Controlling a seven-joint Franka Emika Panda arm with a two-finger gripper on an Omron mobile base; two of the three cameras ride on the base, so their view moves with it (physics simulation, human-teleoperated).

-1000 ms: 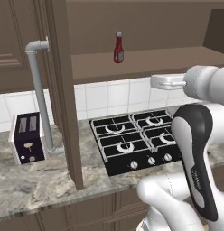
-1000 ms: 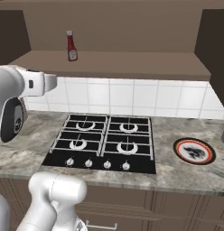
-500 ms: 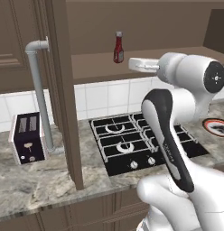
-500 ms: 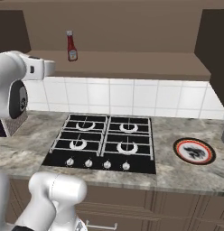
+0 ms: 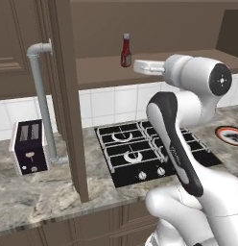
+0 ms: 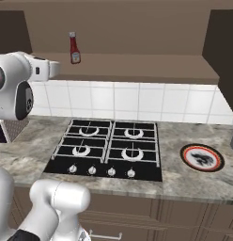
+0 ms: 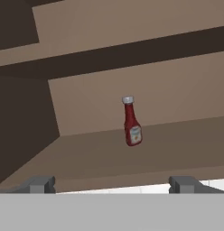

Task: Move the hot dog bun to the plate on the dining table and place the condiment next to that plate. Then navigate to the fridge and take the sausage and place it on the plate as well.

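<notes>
One condiment [image 5: 125, 50] stands upright on a brown wooden shelf [image 5: 154, 72] inside an open wall cabinet, toward the shelf's back, its pale cap on top and a light label low on its dark red body. From the hand camera the bottle [image 7: 132, 122] sits near the middle, well apart from the gripper [image 7: 112, 185], whose two fingertips [image 7: 39, 185] rise far apart at the bottom, nothing between them: the jaws are spread wide and empty. The hand [image 5: 149, 67] reaches level with the shelf's front edge, to the right of the bottle in the left base view.

Below the shelf runs a white tiled wall, then a grey marbled worktop [image 6: 184, 181] with a black four-burner hob [image 6: 109, 148] set into it. Right of the hob lies a white plate with a red rim and dark centre [image 6: 201, 157]. Left of the hob are a dark toaster [image 5: 29, 146] and the grey handle of the open cabinet door.
</notes>
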